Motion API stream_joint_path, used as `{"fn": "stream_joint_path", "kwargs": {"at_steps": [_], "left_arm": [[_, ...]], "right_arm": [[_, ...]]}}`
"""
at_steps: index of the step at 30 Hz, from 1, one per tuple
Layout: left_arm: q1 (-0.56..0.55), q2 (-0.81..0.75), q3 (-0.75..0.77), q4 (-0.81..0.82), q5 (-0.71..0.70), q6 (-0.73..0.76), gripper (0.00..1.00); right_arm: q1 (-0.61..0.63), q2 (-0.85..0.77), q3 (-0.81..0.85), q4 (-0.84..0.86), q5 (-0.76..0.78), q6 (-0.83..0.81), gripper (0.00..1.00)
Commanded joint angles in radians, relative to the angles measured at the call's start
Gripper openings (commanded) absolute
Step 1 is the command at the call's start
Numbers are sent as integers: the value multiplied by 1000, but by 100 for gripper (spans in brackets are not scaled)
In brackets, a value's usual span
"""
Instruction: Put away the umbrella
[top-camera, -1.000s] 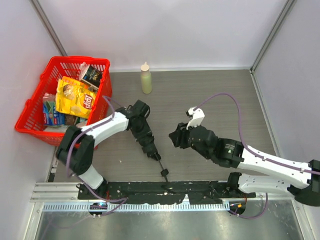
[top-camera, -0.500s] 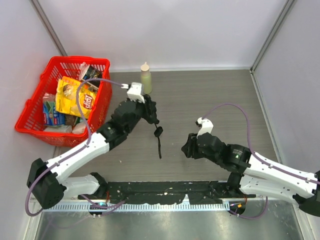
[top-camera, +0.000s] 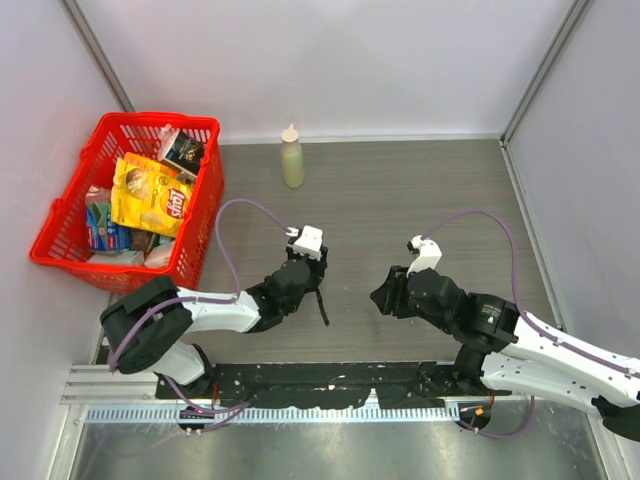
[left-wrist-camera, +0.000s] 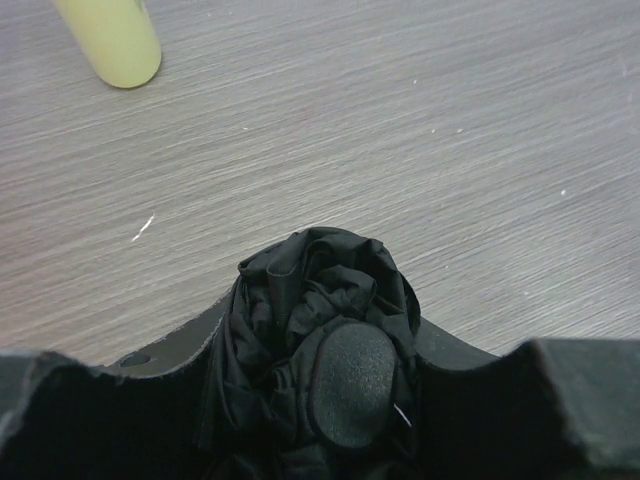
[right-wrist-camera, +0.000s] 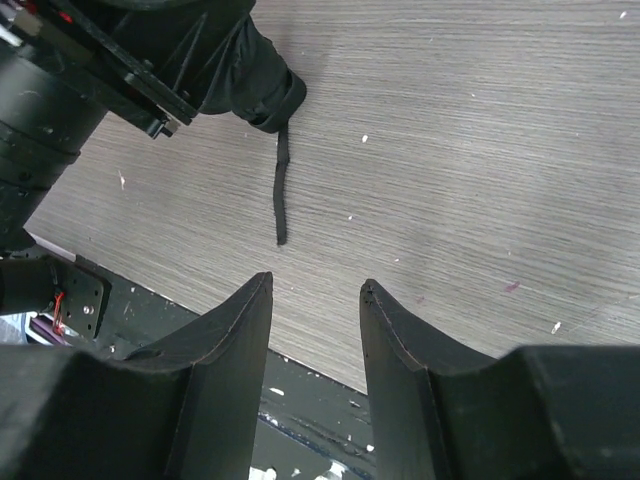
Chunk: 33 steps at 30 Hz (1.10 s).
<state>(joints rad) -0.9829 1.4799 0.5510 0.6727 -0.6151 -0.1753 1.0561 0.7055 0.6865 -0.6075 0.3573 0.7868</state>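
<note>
Left claw: clamped on the umbrella. The wrist view shows bunched black fabric and a rounded black cap filling the gap between the 2 fingers, with the fabric bulging out past the fingertips.

Umbrella position: held low over the middle of the desk, slightly left of centre and nearer the front edge than the back. We cannot tell whether the bundle itself touches the desk.

Strap: a thin black strip trailing from the end of the bundle toward the front edge. Whether it hangs free or rests on the surface cannot be told.

Right claw: fingers apart, nothing between them. It sits low over the desk just right of the umbrella, not touching it, and faces the bundle and strap.

Other items noted:
- Basket – red, at the far left of the desk, holding snack packets, well apart from both claws.
- Bottle – pale yellow-green, upright near the back wall beside the basket's right corner, and visible at the top left of the left wrist view.
</note>
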Motion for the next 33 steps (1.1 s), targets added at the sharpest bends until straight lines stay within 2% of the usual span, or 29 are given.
{"fn": "stream_joint_path", "kwargs": {"at_steps": [1, 4, 7, 8, 9, 12, 15, 22, 25, 28, 30, 31, 32, 33], "left_arm": [[-19, 28, -57, 121, -54, -116, 0], [-10, -105, 38, -133, 44, -174, 0], [76, -220, 118, -317, 456, -258, 0], [137, -255, 113, -314, 609, -301, 0], [177, -283, 100, -267, 787, -355, 0], [251, -345, 55, -157, 1064, -481, 0], [256, -381, 66, -171, 1173, -525, 0], [271, -368, 50, 57, 1368, -733, 0], [279, -360, 37, 145, 1379, -803, 0], [280, -337, 35, 197, 1379, -846, 0], [282, -313, 29, 249, 1379, -883, 1], [282, -302, 27, 258, 1378, -889, 4], [282, -296, 27, 260, 1378, -897, 8], [283, -291, 26, 268, 1373, -902, 14]], "right_arm": [[-4, -6, -21, 12, 14, 39, 45], [-4, 25, -2, 8, -12, 8, 45], [-4, 46, -2, 92, -130, -75, 52], [-4, 46, -8, 121, -200, -125, 56], [-5, 46, -24, 196, -248, -158, 76], [-18, 84, 4, 267, -404, -253, 78], [-19, 95, 47, 333, -474, -285, 79], [-33, 218, 119, 357, -514, -325, 80], [-44, 224, 113, 383, -544, -316, 79], [-51, 212, 64, 532, -604, -272, 75], [-54, 210, 41, 639, -626, -225, 66], [-54, 213, 38, 669, -623, -204, 53], [-54, 216, 25, 684, -612, -195, 46], [-56, 221, 16, 728, -615, -170, 34]]}}
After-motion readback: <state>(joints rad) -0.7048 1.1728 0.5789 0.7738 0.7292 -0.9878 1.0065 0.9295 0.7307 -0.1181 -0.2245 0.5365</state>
